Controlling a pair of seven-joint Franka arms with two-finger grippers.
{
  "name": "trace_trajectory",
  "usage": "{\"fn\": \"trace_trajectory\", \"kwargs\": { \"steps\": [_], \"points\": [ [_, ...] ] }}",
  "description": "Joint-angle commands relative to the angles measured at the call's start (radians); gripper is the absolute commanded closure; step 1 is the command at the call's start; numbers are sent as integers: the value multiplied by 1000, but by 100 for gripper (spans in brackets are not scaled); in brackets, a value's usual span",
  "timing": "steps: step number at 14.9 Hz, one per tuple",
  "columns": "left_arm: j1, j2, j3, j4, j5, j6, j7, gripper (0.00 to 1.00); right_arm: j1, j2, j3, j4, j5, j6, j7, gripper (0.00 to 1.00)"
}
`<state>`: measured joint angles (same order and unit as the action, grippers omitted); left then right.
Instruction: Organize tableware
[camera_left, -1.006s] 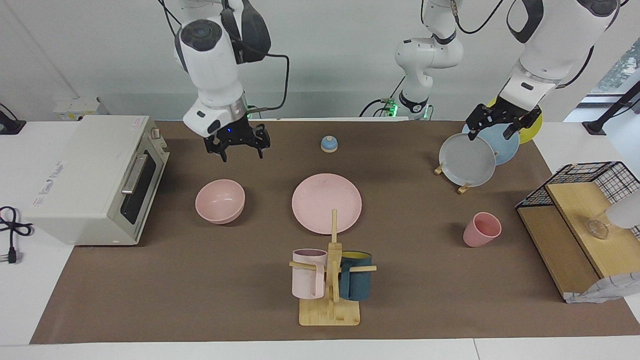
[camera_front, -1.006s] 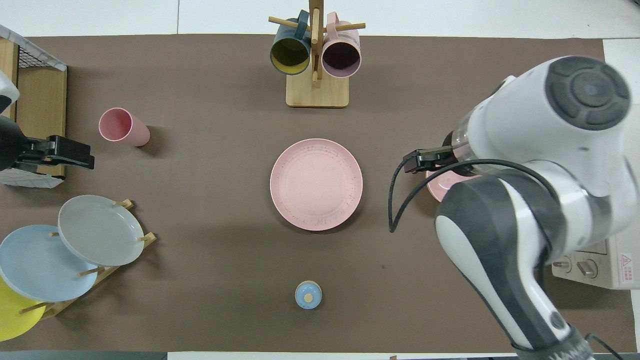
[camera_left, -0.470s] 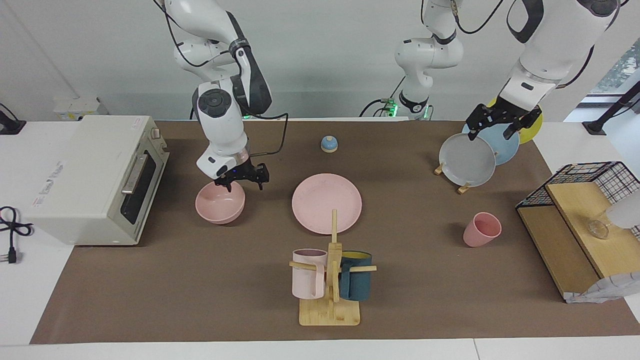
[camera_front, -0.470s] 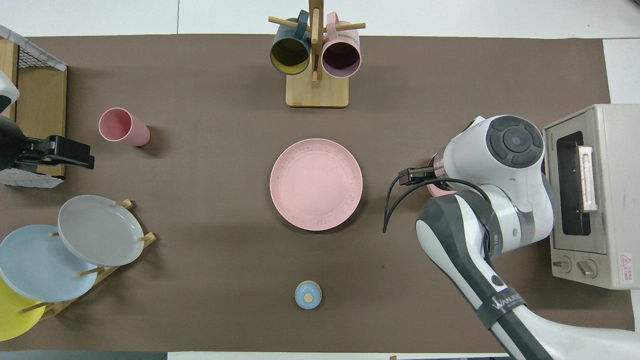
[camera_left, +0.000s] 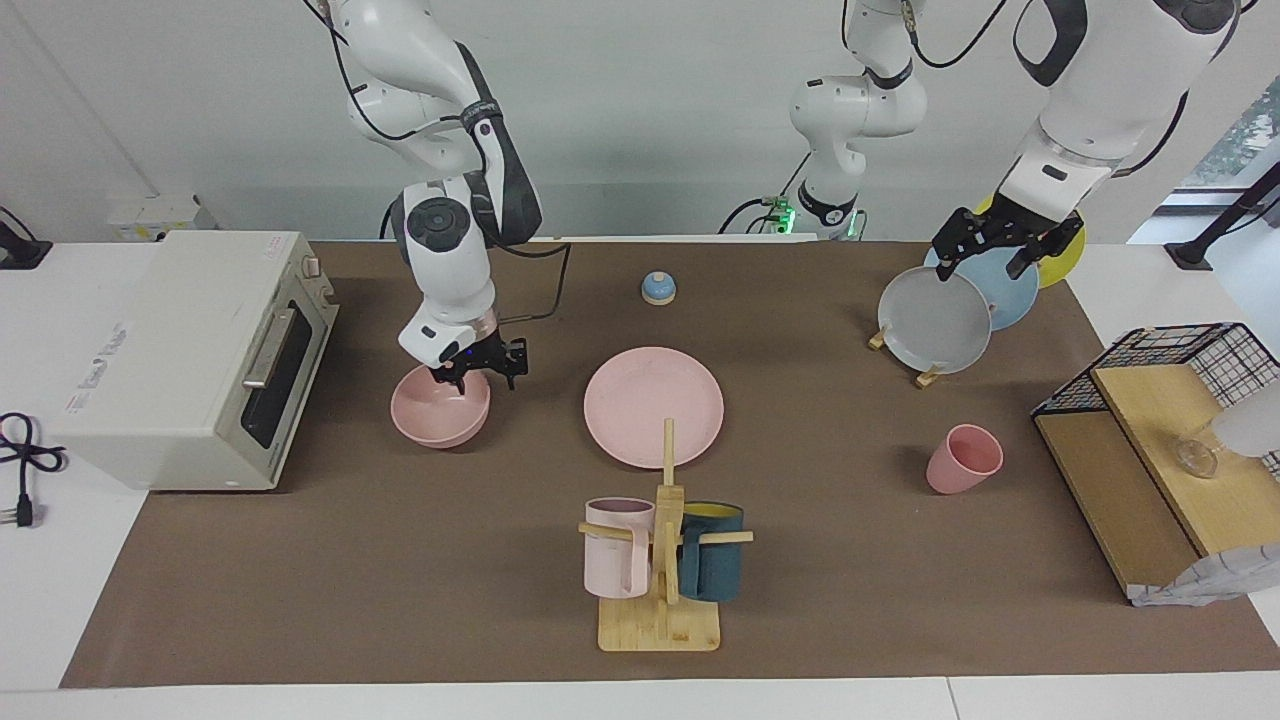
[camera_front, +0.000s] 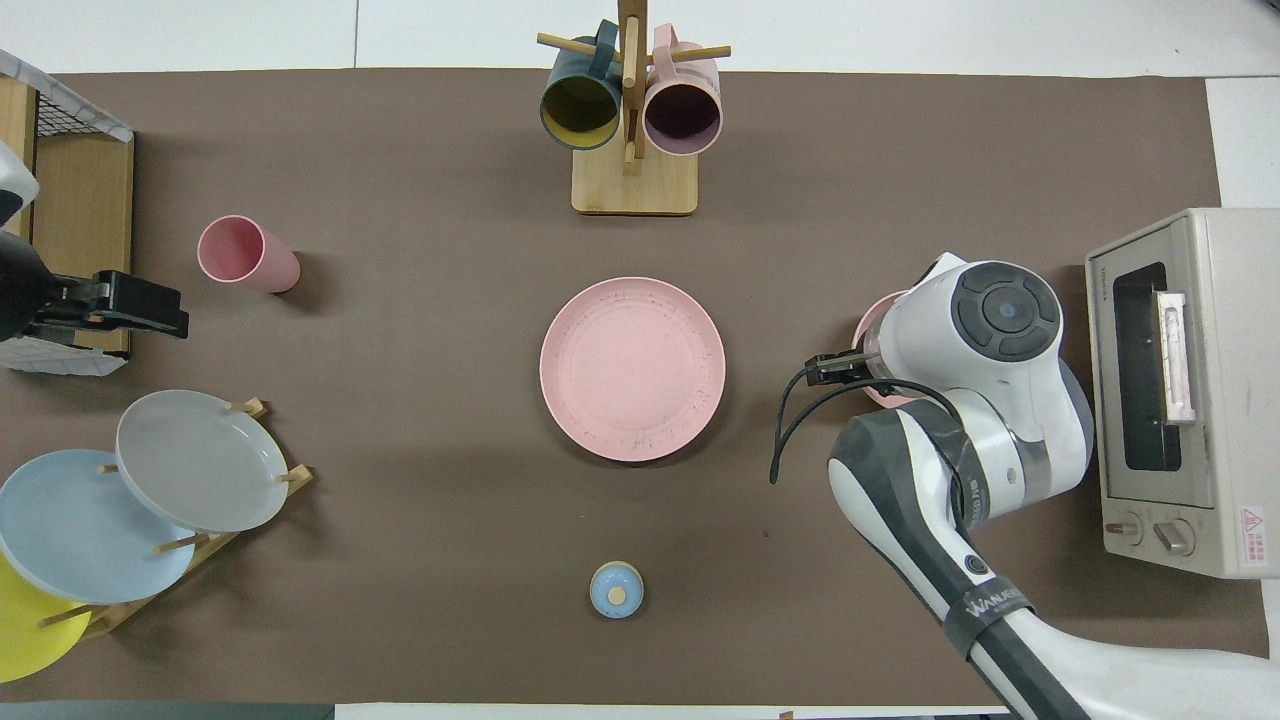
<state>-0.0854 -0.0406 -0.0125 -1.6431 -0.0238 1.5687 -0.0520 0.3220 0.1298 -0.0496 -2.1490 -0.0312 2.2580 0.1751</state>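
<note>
You had the right gripper down at the pink bowl's rim, apparently to grip it; jaw state unreadable; left gripper waited over the plate rack, jaws likewise unreadable.

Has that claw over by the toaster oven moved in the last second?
Yes. The right gripper has come down from well above the pink bowl to its rim on the pink plate's side, beside the toaster oven.
</note>
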Motion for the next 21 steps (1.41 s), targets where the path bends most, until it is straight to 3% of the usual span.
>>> {"fn": "trace_trajectory", "kwargs": {
  "steps": [1,2,3,8,11,13,16,18,21],
  "points": [
    [9,-15,-7,-11,19,-9,-6,0,-14,28,7,-5,-38,29,-35,62],
    [7,-15,-7,-11,19,-9,-9,0,-14,30,7,4,-64,15,-34,89],
    [7,-15,-9,-9,19,-7,-11,0,-5,33,7,21,-73,-1,-32,100],
    [4,-16,-7,-14,19,2,-12,0,90,85,8,272,-75,-237,27,100],
    [6,-10,-9,-30,19,45,-14,0,195,199,8,522,-67,-420,179,100],
    [9,34,-9,-32,16,109,-14,0,254,287,8,668,-67,-504,249,100],
    [12,157,-7,-21,12,232,-20,0,316,449,62,881,-61,-496,430,100],
    [13,235,-6,-20,8,330,-20,0,322,479,109,900,-59,-415,575,100],
    [19,335,0,11,-10,421,-20,0,344,476,114,861,-42,-341,589,100]
  ]
}}
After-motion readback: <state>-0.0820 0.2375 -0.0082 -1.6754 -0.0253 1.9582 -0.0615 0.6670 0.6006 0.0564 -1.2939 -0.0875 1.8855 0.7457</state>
